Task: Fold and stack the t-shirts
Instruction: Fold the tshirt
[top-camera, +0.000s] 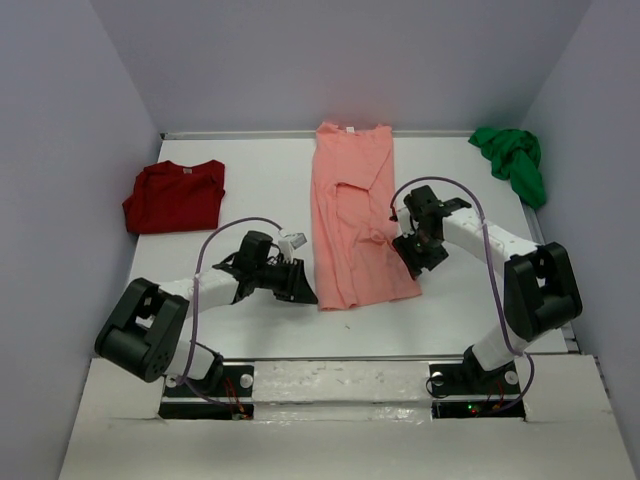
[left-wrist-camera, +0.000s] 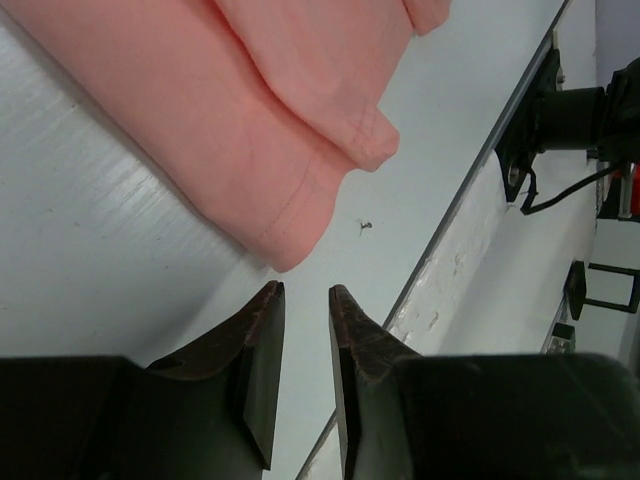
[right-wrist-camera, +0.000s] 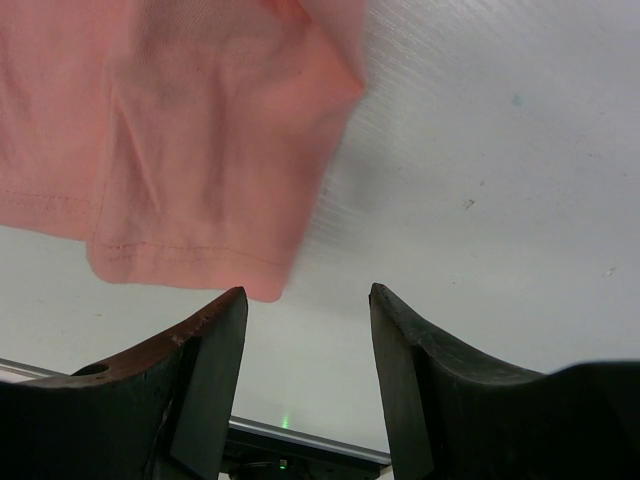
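Left gripper (left-wrist-camera: 305, 292) is hovering just off the near hem corner of the salmon-pink shirt (top-camera: 352, 215), jaws narrowly parted and gripping nothing. Right gripper (right-wrist-camera: 306, 292) is standing wider at the opposite hem corner, also empty. Judged: both are lining up to lift the hem. The shirt is lying mid-table (top-camera: 260, 190) as 1 long strip, hem near, collar far. Beyond, the dark red shirt (top-camera: 175, 195) is lying folded far left, and the green shirt (top-camera: 512, 155) is sitting crumpled far right.

The left arm (top-camera: 205, 288) and right arm (top-camera: 478, 236) bend inward, low; the left gripper (left-wrist-camera: 305, 290) stands narrowly parted, the right gripper (right-wrist-camera: 308, 290) wider, both empty.
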